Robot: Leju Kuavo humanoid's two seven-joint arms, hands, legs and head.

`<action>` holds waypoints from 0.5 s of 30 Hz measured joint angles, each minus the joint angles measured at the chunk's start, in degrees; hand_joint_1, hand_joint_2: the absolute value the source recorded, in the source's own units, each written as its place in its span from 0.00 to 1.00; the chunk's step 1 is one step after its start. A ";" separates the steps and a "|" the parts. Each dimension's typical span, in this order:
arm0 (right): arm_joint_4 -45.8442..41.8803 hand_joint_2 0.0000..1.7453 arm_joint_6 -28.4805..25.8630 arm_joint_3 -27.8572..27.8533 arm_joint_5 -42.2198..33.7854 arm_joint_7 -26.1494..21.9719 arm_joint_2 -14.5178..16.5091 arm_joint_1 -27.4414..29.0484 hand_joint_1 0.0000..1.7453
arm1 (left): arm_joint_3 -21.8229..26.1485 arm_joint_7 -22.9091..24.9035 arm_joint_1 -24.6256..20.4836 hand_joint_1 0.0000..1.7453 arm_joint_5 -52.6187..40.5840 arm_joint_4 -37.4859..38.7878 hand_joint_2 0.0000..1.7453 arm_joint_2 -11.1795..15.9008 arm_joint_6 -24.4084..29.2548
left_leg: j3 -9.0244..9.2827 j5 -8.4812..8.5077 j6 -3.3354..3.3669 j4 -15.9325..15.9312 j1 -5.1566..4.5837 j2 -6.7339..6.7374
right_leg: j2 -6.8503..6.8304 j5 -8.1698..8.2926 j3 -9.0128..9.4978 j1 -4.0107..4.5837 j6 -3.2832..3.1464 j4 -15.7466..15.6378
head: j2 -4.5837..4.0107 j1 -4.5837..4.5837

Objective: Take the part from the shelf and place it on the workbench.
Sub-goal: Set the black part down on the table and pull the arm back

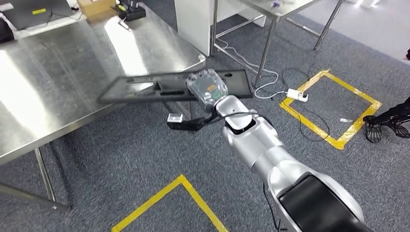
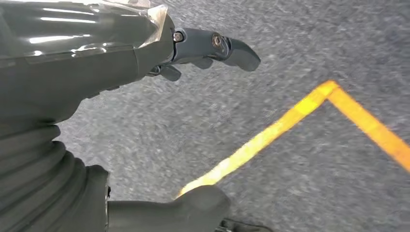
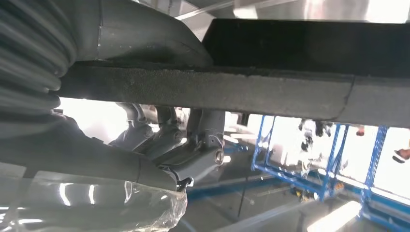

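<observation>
The part (image 1: 145, 88) is a long, flat, dark panel with cut-outs. My right hand (image 1: 208, 87), wrapped in clear plastic, grips it near its right-hand half. The panel's left end lies over the corner of the steel workbench (image 1: 58, 82), and the rest sticks out over the carpet. Whether it touches the tabletop, I cannot tell. In the right wrist view the panel's dark edge (image 3: 241, 92) runs between the thumb (image 3: 145, 38) and the fingers (image 3: 193, 150). My left hand (image 2: 96, 63) hangs over the carpet, fingers (image 2: 212, 46) and thumb (image 2: 193, 205) apart, holding nothing.
A cardboard box (image 1: 94, 7) and a black device (image 1: 130, 10) stand at the workbench's far end. Yellow tape marks (image 1: 333, 104) lie on the carpet, with a white power strip (image 1: 297, 95) and cables nearby. A second table's legs (image 1: 265, 53) stand behind the panel.
</observation>
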 joint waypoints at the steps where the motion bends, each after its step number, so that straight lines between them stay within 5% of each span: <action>1: 0.00 1.00 0.06 0.00 0.07 -0.10 0.01 0.06 0.86 | 0.08 -0.01 -0.07 0.00 0.03 0.00 1.00 -0.03 -0.01 | 0.17 -0.26 0.03 0.01 0.01 -0.04 | 0.00 -1.12 -2.48 -0.25 0.11 3.80 | 0.00 0.07; 3: 0.01 1.00 0.18 0.01 0.23 -0.24 0.02 0.57 0.86 | 0.22 0.03 -0.03 0.00 0.10 0.00 1.00 -0.10 -0.01 | 0.76 -0.94 -0.24 0.04 0.11 -0.17 | -0.04 -1.68 -5.76 -0.79 0.85 7.21 | 0.00 0.08; 6: 0.03 1.00 0.26 0.02 0.31 -0.33 0.00 1.06 0.86 | 0.38 0.10 0.16 0.00 0.20 0.00 1.00 -0.14 0.02 | 2.24 -2.48 -1.29 0.37 0.54 -0.30 | -0.45 4.34 -3.48 -1.88 3.45 -2.25 | 0.00 0.18; 7: 0.03 1.00 0.26 0.02 0.32 -0.35 -0.04 1.05 0.86 | 0.43 0.11 0.14 0.00 0.20 0.00 1.00 -0.12 0.03 | 2.56 -3.03 -1.73 0.58 0.61 -0.33 | -0.67 5.83 -2.40 -1.96 3.60 -5.81 | 0.00 0.33; 9: 0.03 1.00 0.25 0.02 0.28 -0.49 0.06 1.06 0.86 | 0.55 0.16 0.01 0.00 0.21 -0.01 1.00 -0.07 0.07 | 2.64 -3.86 -2.61 0.89 0.54 -0.28 | -0.87 7.06 -1.30 -1.78 2.40 -8.83 | 0.00 0.48; 10: 0.02 1.00 0.22 0.02 0.22 -0.58 0.11 1.10 0.86 | 0.61 0.19 -0.02 0.00 0.22 -0.02 1.00 -0.06 0.09 | 2.70 -4.03 -2.93 0.97 0.53 -0.26 | -0.79 6.74 -1.23 -1.61 1.42 -8.79 | 0.01 0.38; 12: 0.01 1.00 0.13 -0.08 -0.11 -0.85 0.25 1.27 0.86 | 0.71 0.25 0.01 0.00 0.20 -0.02 1.00 -0.06 0.10 | 2.43 -4.30 -3.43 1.84 0.78 -0.09 | -0.57 6.87 -0.72 -1.78 0.44 -8.74 | 0.01 0.14; 15: 0.00 1.00 0.01 -0.51 -0.68 -1.45 0.67 1.35 0.86 | 0.82 0.25 -0.06 0.00 0.17 -0.02 1.00 -0.05 0.09 | -2.49 -6.51 -4.01 10.18 1.04 0.03 | -0.42 6.14 0.30 -1.60 -0.71 -8.80 | 0.00 -0.13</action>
